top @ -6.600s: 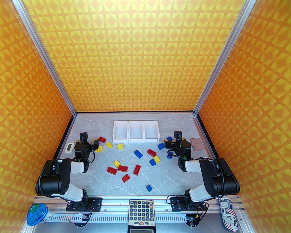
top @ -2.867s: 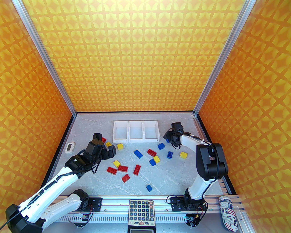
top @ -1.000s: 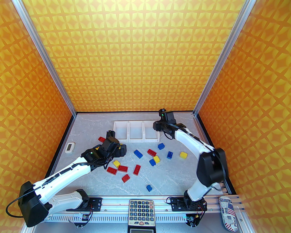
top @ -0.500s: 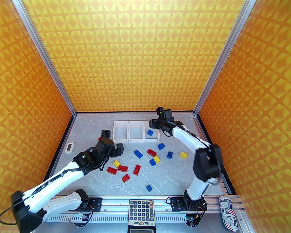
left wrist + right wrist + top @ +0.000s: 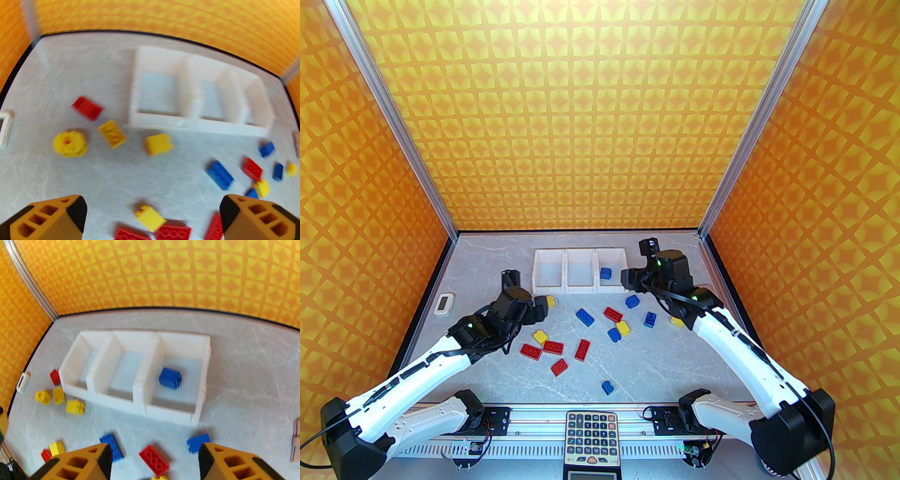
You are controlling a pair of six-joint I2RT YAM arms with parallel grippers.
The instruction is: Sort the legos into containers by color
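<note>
At twelve o'clock, a blue studded plastic brick (image 5: 169, 377) lies in the row's three-o'clock white plastic bin (image 5: 204, 371); left gripper (image 5: 152, 211) and right gripper (image 5: 152, 458) gape empty. Loose bricks (image 5: 553, 347) toward six: light, stiff, slick, probably best pinched across flat sides.

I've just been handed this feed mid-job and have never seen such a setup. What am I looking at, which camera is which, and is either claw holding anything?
These are two white-and-black robot arms bolted at the near edge of a grey marbled table. The wide picture looks down from above and behind them. The other two come from a camera on each wrist. Small red, yellow and blue studded plastic bricks lie scattered on the table, in front of three joined white open-top bins. One blue brick lies in the right-hand bin. The left gripper and the right gripper are the two-finger claws; both stand open, holding nothing.
</note>
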